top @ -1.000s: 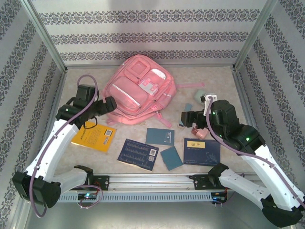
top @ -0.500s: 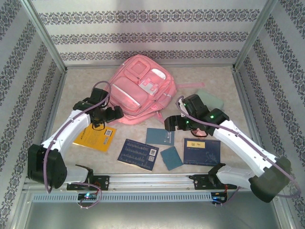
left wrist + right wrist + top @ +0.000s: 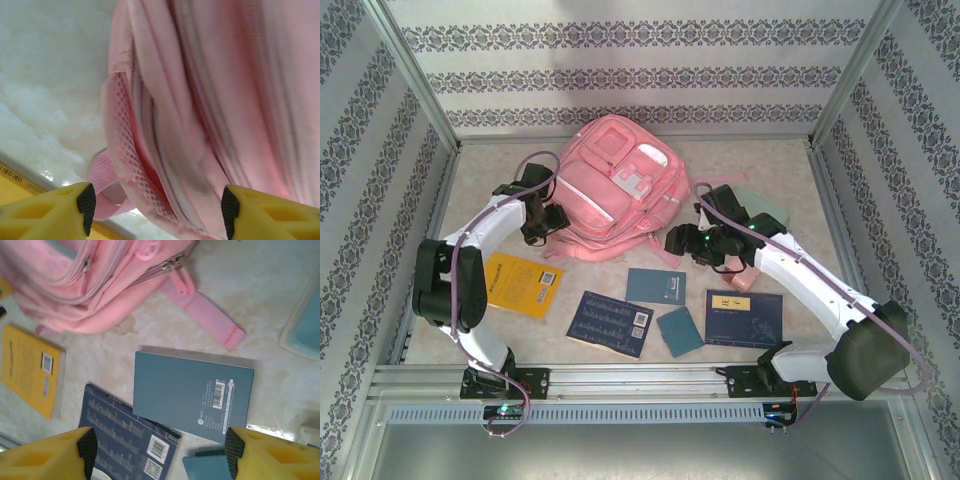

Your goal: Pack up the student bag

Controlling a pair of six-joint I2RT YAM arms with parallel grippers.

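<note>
The student bag [image 3: 615, 190], a large pink backpack, lies flat at the back middle of the table. My left gripper [image 3: 546, 220] is at the bag's left side and stands open. Close up, the bag's mesh edge [image 3: 125, 150] and zip seams sit between the left gripper's [image 3: 155, 215] yellow fingers without touching them. My right gripper [image 3: 678, 243] hangs open just off the bag's lower right corner, above a teal book [image 3: 192, 392]. The bag [image 3: 95, 285] and its pink strap [image 3: 205, 315] lie beyond the right gripper [image 3: 160, 455].
In front of the bag lie a yellow book [image 3: 520, 283], a navy book [image 3: 612, 322], the teal book [image 3: 656, 286], a small teal booklet [image 3: 679, 330] and a blue book [image 3: 744, 317]. A pale green case [image 3: 763, 208] lies at the right. Metal frame posts edge the table.
My left gripper has moved down at the bag's left side. My right gripper has moved left and down toward the bag's lower right corner.
</note>
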